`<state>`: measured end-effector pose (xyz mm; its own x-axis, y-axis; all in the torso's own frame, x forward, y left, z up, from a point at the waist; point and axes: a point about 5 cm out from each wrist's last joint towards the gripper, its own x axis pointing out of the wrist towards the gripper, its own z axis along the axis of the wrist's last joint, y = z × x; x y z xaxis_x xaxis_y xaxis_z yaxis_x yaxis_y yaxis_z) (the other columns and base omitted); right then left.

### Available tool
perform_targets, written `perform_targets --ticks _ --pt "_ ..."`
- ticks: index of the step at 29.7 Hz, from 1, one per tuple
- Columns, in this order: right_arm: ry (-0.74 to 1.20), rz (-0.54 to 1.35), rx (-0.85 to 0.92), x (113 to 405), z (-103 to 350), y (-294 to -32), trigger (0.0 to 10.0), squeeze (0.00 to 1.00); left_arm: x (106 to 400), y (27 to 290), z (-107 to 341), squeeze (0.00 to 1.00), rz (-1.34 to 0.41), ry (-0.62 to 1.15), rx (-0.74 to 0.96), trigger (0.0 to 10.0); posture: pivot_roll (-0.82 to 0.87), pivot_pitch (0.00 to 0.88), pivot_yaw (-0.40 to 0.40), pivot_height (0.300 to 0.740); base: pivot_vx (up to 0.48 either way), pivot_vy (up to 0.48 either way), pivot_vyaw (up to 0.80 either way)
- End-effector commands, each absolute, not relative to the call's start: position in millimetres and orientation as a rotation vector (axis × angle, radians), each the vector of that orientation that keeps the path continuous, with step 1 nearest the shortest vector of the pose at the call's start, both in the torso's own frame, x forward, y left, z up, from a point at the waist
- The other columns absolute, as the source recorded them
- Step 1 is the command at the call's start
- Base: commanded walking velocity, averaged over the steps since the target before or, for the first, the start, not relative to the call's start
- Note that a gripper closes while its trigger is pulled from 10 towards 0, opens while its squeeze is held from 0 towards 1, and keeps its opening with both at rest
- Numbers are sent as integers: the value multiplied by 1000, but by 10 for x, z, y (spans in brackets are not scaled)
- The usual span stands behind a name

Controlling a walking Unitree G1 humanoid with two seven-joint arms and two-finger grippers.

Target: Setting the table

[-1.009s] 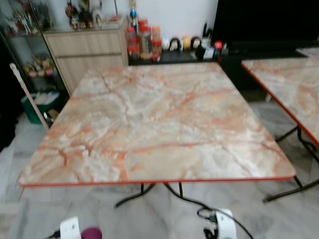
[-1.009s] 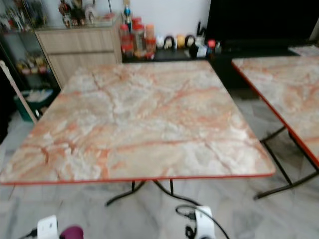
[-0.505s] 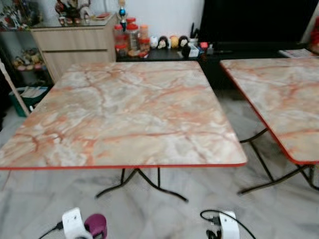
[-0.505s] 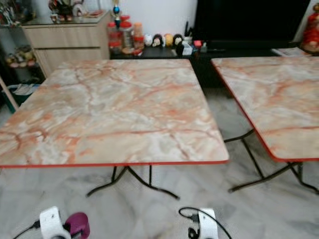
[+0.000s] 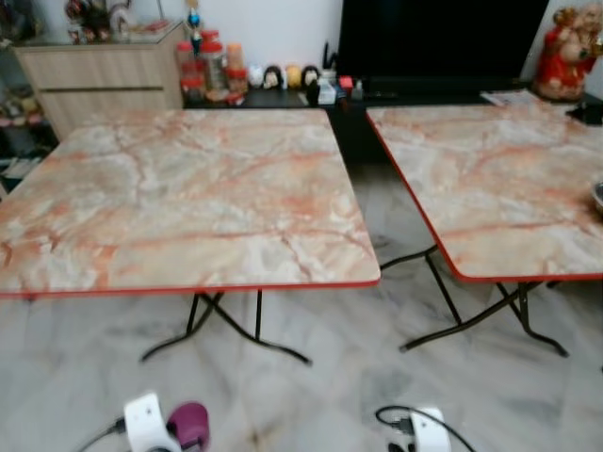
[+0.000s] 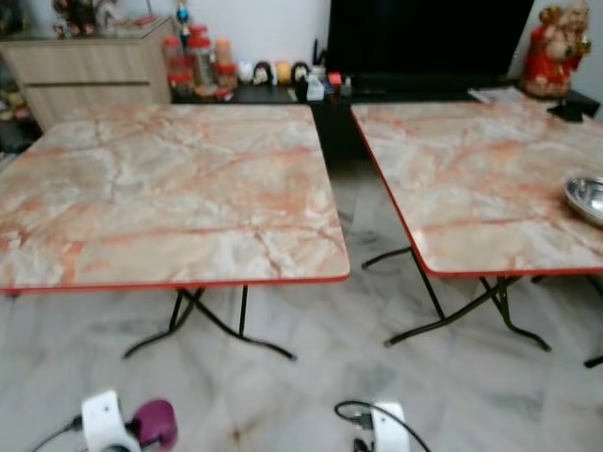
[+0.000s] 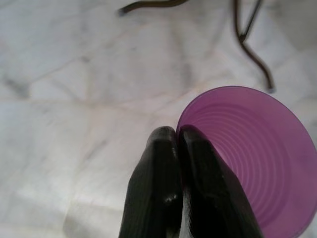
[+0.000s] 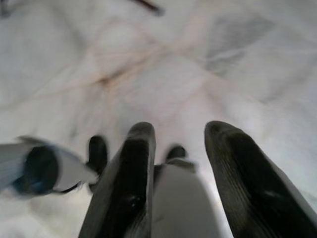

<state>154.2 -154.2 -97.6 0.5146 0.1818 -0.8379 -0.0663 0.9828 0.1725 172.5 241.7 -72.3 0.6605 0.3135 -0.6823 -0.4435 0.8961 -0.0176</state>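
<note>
On the far left we saw a wooden cabinet [image 5: 99, 71] against the wall, and next to it some jars [image 5: 209, 68] and small figures on a low black shelf. In front of them stood the left table [image 5: 179, 193], with a marble-pattern top, a red edge and black folding legs. Low at the left, our left gripper [image 7: 179, 188] had its two black fingers pressed together on the rim of a purple cup [image 7: 252, 158], one finger outside and one inside; the cup hung above the pale marble floor [image 5: 320, 377], near the table legs. To the right of the first table, with a gap between, stood the right table [image 6: 471, 179] of the same kind. Our right gripper [image 8: 181, 168] was high over the floor with its fingers spread apart, nothing between them. A metal bowl [image 6: 588, 198] rested on the right table near its right side, and a red figurine [image 6: 554, 47] stood behind it.
</note>
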Motion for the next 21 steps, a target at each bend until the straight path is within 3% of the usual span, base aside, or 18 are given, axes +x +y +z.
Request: perform_targets --ticks 1,21 --pt "1005 121 110 1567 -957 -1675 10000 0 1724 2372 -734 0 434 731 -211 10000 51 0 -10 740 0 -442 0" --pt "981 14 156 1544 -943 -1881 10000 0 1841 1953 -774 0 210 780 -139 10000 -49 0 31 740 0 -433 0"
